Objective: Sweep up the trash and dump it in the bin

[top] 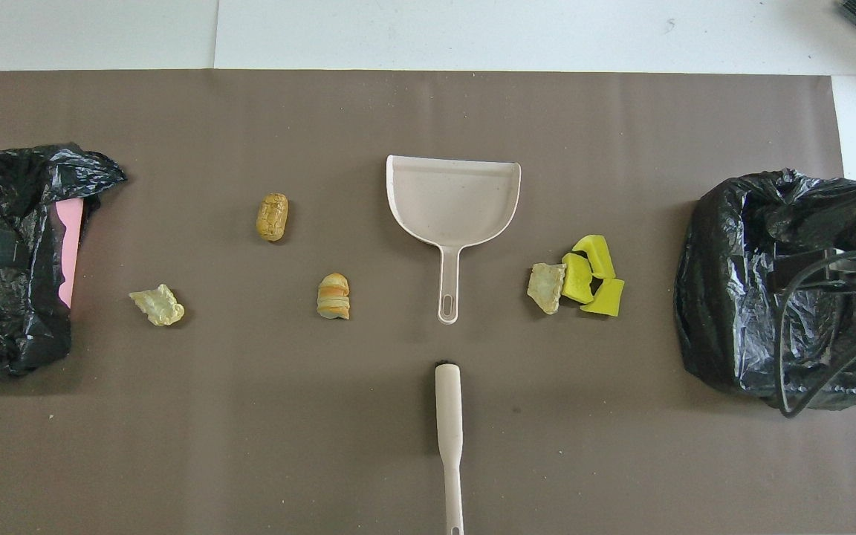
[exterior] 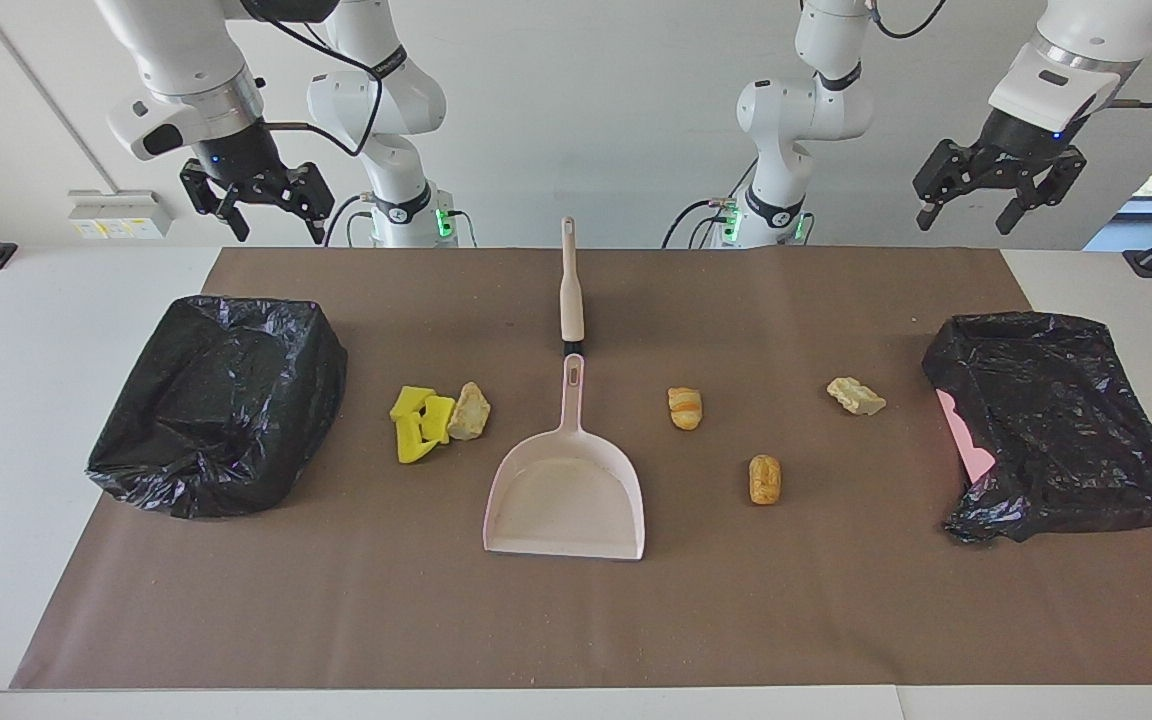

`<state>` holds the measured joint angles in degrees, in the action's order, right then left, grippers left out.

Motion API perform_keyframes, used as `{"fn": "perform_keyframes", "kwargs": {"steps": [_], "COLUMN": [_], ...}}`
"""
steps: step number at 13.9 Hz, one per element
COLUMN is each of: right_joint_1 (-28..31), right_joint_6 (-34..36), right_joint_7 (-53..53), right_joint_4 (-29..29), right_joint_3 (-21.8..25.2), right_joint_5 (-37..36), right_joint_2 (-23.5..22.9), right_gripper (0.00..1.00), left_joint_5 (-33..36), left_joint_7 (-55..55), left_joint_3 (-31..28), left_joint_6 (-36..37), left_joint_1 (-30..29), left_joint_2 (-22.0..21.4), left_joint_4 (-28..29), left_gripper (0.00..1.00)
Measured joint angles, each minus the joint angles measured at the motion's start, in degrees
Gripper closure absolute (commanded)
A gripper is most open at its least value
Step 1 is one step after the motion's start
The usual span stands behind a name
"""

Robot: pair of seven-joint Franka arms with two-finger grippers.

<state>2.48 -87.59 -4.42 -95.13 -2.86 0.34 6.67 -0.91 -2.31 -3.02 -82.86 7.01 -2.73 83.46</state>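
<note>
A pale dustpan (exterior: 566, 495) (top: 454, 197) lies mid-table with its handle pointing toward the robots. The brush (exterior: 571, 290) (top: 449, 416) lies in line with it, nearer the robots. Trash is scattered on the brown mat. Yellow wedges (exterior: 418, 420) (top: 591, 271) touch a beige chunk (exterior: 469, 412) beside the pan. Two bread-like pieces (exterior: 685, 408) (exterior: 764, 479) and a pale chunk (exterior: 856, 396) lie toward the left arm's end. A black-bagged bin (exterior: 221, 400) (top: 733, 297) stands at the right arm's end. My right gripper (exterior: 276, 228) and left gripper (exterior: 966, 222) hang open and empty above the two black-bagged bins.
A second black-bagged bin (exterior: 1056, 420) (top: 4, 297) with pink showing at its rim stands at the left arm's end. The brown mat (exterior: 576, 620) covers most of the white table.
</note>
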Motion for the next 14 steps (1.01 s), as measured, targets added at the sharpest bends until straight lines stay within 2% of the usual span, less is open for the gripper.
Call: {"fn": "perform_keyframes", "kwargs": {"steps": [14], "right_joint_1": [0.62], "right_joint_6": [-0.01], "right_joint_7": [0.14], "right_joint_4": [-0.03], "right_joint_3": [0.20], "right_joint_5": [0.00], "right_joint_2": [0.03], "right_gripper": [0.00], "left_joint_5": [0.11], "left_joint_7": [0.00], "left_joint_3": [-0.09], "left_joint_6": [-0.02], "left_joint_1": [-0.02], "left_joint_2": [-0.05], "left_joint_4": [0.00], "left_gripper": [0.00]}}
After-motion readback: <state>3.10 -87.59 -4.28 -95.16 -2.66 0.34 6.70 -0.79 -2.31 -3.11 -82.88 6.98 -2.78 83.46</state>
